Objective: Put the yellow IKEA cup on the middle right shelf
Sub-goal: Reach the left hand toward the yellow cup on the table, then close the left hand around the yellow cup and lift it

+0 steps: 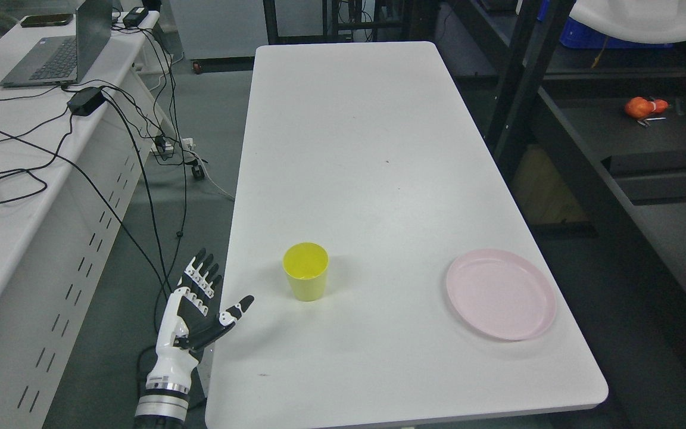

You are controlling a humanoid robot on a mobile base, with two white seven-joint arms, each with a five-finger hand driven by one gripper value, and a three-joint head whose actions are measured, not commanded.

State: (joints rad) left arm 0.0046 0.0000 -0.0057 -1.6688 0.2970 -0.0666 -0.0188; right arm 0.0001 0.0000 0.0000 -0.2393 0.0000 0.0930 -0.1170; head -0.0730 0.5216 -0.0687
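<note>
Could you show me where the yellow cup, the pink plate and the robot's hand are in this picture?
yellow cup [306,280]: head view, on its outer wall.
pink plate [501,294]: head view, on its flat inner surface.
left hand [195,310]: head view, on the dark palm.
</note>
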